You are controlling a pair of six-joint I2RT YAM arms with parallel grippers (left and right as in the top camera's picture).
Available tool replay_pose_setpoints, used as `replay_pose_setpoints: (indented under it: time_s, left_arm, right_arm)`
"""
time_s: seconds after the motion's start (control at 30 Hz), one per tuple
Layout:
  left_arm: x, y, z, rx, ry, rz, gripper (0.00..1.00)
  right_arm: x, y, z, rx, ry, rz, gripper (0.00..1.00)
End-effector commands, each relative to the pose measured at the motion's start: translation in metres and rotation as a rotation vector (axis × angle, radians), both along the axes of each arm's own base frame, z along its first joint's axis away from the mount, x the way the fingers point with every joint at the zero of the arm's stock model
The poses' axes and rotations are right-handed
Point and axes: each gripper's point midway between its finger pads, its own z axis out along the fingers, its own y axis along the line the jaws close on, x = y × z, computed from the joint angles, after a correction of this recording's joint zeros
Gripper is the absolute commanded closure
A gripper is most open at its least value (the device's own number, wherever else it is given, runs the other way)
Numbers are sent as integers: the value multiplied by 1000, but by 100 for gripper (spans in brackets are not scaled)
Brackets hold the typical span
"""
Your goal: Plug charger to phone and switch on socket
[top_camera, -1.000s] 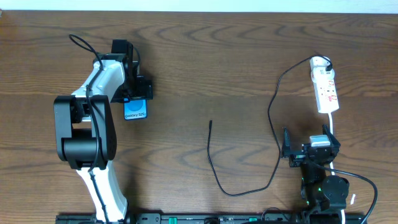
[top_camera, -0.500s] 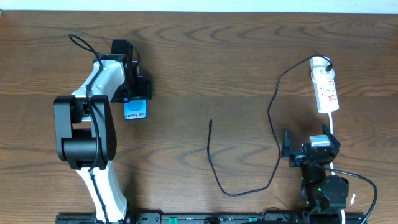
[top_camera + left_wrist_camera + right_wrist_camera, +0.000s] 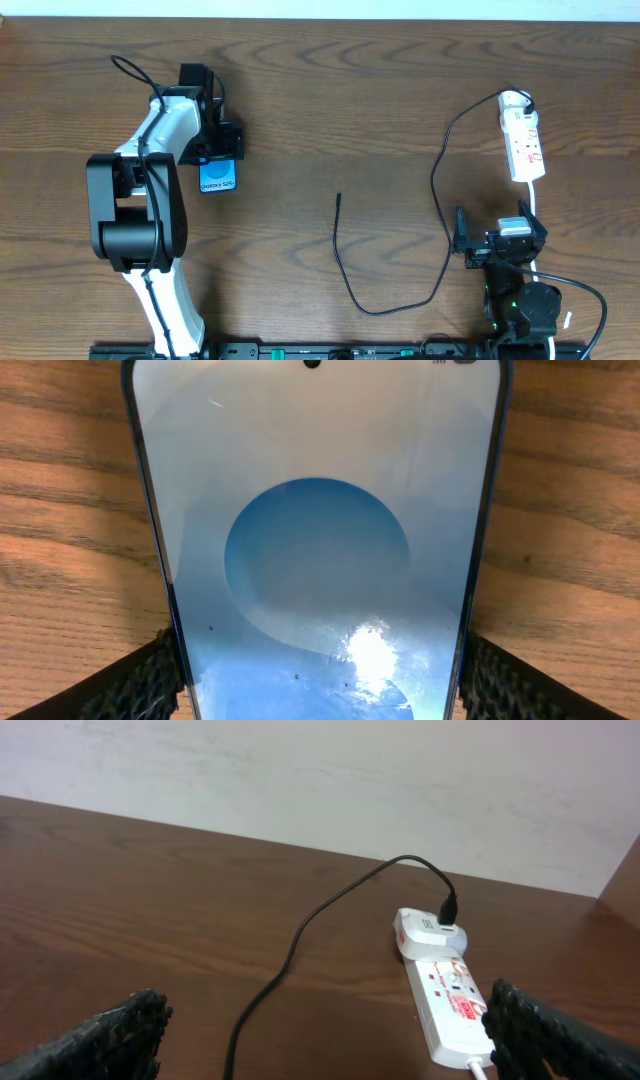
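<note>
The phone (image 3: 218, 178) lies flat on the wooden table at the left, blue screen up. It fills the left wrist view (image 3: 320, 560). My left gripper (image 3: 218, 150) straddles the phone's far end, and its two black finger pads (image 3: 320, 685) press against the phone's long edges. The charger (image 3: 345, 280) is a thin black cable curving across the middle of the table. Its free plug tip (image 3: 339, 197) lies loose and its other end is plugged in at the socket (image 3: 523, 148), a white power strip at the right. My right gripper (image 3: 500, 243) is open and empty, in front of the socket (image 3: 450, 1000).
The strip's white cord (image 3: 535, 215) runs down past my right gripper. The right wrist view shows the black cable (image 3: 290, 950) leading to the plug on the strip, with a pale wall behind the table's far edge (image 3: 300, 780).
</note>
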Motion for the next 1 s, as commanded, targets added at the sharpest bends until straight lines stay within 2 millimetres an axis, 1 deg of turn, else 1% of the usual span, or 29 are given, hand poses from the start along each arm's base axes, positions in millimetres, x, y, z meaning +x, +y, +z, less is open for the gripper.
replay_pose_setpoints:
  time_s: [0.0, 0.27, 0.97]
  left_arm:
    - [-14, 2, -14, 7, 49, -4, 14]
    - [-14, 2, -14, 7, 49, -4, 17]
    - [-14, 2, -14, 6, 49, -4, 19]
  right_arm:
    - [0, -1, -1, -11, 1, -1, 1]
    - [0, -1, -1, -11, 1, -1, 1]
    - [0, -1, -1, -11, 1, -1, 1]
